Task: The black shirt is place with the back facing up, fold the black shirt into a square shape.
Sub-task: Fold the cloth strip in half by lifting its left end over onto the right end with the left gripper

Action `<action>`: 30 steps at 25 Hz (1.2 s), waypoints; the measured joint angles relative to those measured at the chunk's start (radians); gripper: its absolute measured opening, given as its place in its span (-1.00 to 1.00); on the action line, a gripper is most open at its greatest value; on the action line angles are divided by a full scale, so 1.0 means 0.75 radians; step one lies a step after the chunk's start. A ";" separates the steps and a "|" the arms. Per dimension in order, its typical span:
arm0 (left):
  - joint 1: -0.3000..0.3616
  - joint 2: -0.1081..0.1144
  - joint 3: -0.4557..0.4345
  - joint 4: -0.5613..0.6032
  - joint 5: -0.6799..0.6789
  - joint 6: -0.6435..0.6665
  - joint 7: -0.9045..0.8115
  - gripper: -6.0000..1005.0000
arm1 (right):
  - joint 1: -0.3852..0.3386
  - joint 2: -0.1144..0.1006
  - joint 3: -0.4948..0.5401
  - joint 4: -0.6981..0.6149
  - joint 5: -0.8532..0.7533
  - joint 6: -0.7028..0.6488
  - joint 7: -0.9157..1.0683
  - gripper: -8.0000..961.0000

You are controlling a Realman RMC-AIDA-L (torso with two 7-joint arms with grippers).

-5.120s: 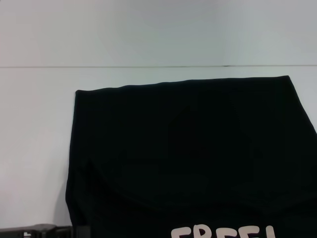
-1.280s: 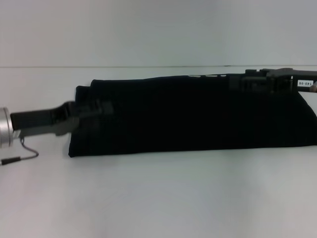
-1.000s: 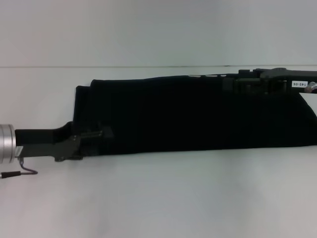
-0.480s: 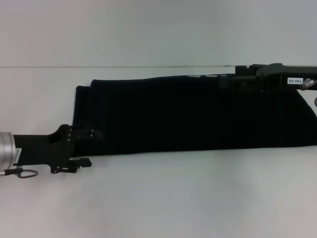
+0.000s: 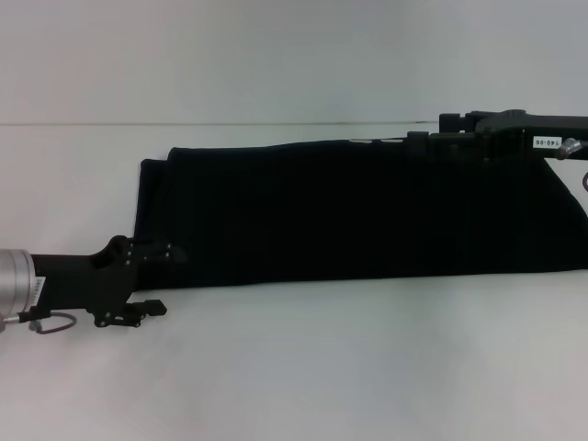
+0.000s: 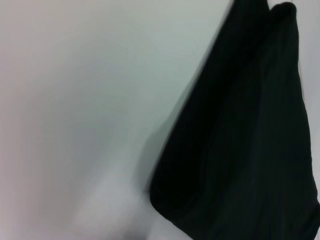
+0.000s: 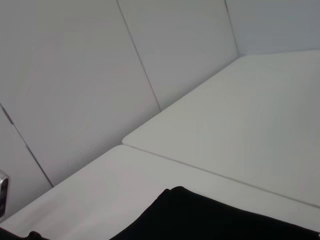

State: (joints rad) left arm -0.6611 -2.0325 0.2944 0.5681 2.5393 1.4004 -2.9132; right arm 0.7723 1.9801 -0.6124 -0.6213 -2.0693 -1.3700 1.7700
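Observation:
The black shirt point(image 5: 358, 216) lies folded into a long narrow band across the white table, and no lettering shows. My left gripper point(image 5: 162, 282) is at the band's near left corner. It is open, with one finger over the cloth's edge and the other over the table, holding nothing. My right gripper point(image 5: 432, 142) is at the band's far edge on the right, its arm coming in from the right. The left wrist view shows the shirt's corner point(image 6: 240, 140). The right wrist view shows a strip of the shirt's edge point(image 7: 210, 220).
The white table point(image 5: 294, 367) runs bare in front of the shirt and to its left. A seam line point(image 5: 230, 123) crosses the table behind the shirt. White wall panels point(image 7: 100, 75) stand beyond the table's far edge.
The shirt went from a broad fold with white lettering to a narrow band. My left gripper moved down and opened at the band's near left corner. My right gripper rose.

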 joint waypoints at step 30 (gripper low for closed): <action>-0.011 0.006 0.001 -0.042 0.002 -0.188 -0.076 0.69 | -0.012 0.004 0.007 0.000 0.021 0.006 0.000 0.95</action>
State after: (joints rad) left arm -0.6692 -2.0278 0.2953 0.5368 2.5408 1.2591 -2.9699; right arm 0.7635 1.9829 -0.6074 -0.6213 -2.0536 -1.3652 1.7701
